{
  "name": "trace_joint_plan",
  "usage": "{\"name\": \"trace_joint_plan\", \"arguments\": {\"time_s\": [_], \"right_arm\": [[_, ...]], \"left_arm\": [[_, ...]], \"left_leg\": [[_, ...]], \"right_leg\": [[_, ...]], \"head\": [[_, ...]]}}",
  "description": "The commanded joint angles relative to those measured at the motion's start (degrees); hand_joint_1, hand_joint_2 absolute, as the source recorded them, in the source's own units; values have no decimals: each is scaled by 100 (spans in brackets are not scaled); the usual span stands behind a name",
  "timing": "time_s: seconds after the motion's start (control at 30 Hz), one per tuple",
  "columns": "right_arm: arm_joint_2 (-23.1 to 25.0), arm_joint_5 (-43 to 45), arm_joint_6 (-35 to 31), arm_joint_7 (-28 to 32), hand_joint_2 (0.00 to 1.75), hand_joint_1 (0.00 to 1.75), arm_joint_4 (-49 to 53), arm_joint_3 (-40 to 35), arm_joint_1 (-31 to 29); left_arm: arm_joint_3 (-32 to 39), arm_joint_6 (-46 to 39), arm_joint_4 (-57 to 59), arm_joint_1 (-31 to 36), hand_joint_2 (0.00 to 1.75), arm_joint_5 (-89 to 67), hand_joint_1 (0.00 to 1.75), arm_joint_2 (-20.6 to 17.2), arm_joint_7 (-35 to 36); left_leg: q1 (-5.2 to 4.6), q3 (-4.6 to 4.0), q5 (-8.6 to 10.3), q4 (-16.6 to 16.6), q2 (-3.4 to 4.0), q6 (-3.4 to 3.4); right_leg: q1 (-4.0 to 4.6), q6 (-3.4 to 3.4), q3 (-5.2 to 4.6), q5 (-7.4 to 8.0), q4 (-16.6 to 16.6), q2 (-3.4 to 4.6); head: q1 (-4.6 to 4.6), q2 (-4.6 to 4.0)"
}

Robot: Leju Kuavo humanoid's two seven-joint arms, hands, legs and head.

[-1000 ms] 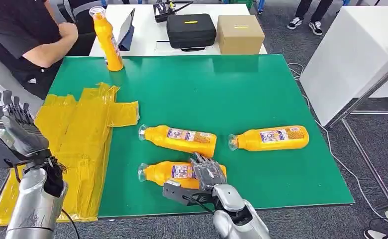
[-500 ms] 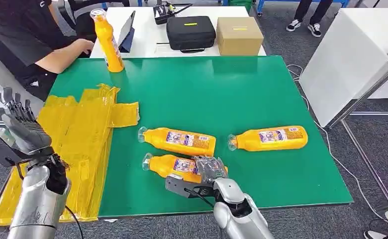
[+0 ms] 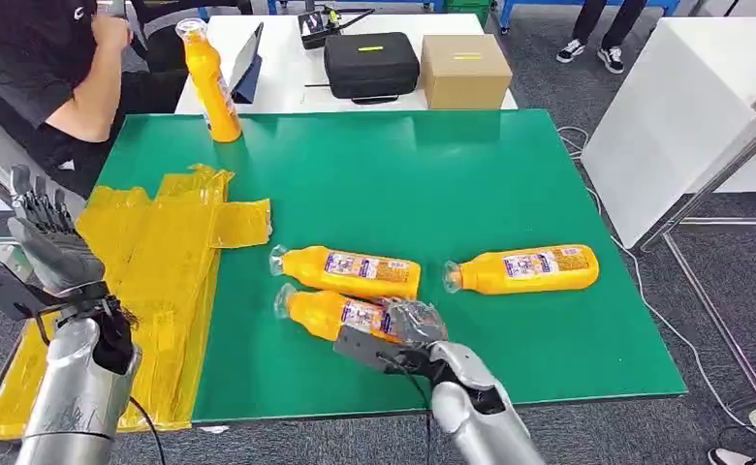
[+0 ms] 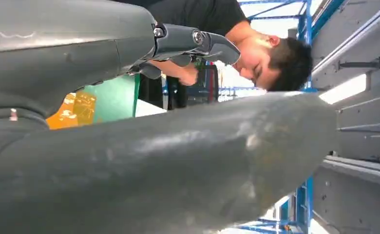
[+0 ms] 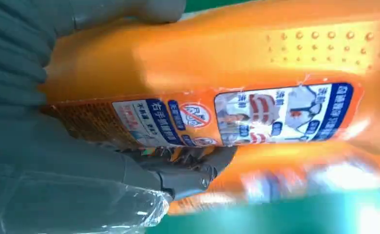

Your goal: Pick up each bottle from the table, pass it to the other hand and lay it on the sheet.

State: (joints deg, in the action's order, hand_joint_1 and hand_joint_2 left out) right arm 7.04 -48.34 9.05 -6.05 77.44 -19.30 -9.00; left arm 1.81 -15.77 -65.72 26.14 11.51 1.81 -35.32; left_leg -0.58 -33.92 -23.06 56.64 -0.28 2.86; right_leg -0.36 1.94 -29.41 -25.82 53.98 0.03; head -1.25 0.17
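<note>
Orange plastic fills the right hand (image 3: 411,325): it grips the near bottle (image 3: 340,314), now tilted and shifted toward the second bottle (image 3: 347,272), where a second ago it lay flat. I judge the lift is starting. Left hand (image 3: 49,252) waits raised, fingers apart and holding nothing, beside the sheet (image 3: 161,262).

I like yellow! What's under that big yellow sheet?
The yellow sheet lies on the green table, spilling past its left edge. Anything beneath stays hidden.
</note>
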Motion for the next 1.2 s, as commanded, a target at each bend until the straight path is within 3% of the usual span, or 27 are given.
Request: {"name": "trace_joint_plan", "arguments": {"time_s": [0.03,0.23,0.27,0.47,0.6,0.77,1.03,1.2], "right_arm": [[-27,1048,-155,581,175,175,1443,27,-307],[1,972,-364,596,175,175,1274,-84,-439],[-12,938,-416,618,175,175,1257,-103,-458],[225,836,-828,710,175,175,881,-131,-964],[210,796,-878,708,175,175,829,-146,-990],[390,824,-1384,659,175,175,104,-130,-1767],[514,842,-1726,774,175,175,-335,-184,-2085],[780,965,-1853,707,175,175,-1092,-441,-2582]], "left_arm": [[-242,726,358,84,0,409,0,-13,245],[-365,773,426,127,0,426,0,56,247],[-369,780,425,128,175,434,0,51,248],[-528,1139,501,99,175,652,0,241,433],[-543,1208,473,78,175,693,0,229,447],[-1001,1851,558,211,175,1085,0,302,841],[-1471,2023,554,134,175,1287,0,402,816],[-1827,1952,229,63,175,1482,0,461,991]], "left_leg": [[1,-24,6,3,0,-19],[8,-32,3,3,0,-21],[6,-37,7,1,-3,-17],[6,-46,3,7,6,-22],[7,-51,9,-1,-1,-14],[5,-52,2,7,10,-21],[6,-53,4,3,5,-20],[5,-62,6,4,7,-17]], "right_leg": [[0,5,-25,0,6,-2],[4,5,-30,-4,2,-1],[3,5,-36,-2,1,-4],[3,3,-47,-4,9,6],[5,5,-48,2,-2,2],[3,3,-50,-3,10,12],[5,4,-51,-2,4,6],[4,5,-60,1,6,10]], "head": [[-2,0],[0,0],[0,0],[-2,0],[-2,0],[-2,0],[0,2],[0,2]]}}
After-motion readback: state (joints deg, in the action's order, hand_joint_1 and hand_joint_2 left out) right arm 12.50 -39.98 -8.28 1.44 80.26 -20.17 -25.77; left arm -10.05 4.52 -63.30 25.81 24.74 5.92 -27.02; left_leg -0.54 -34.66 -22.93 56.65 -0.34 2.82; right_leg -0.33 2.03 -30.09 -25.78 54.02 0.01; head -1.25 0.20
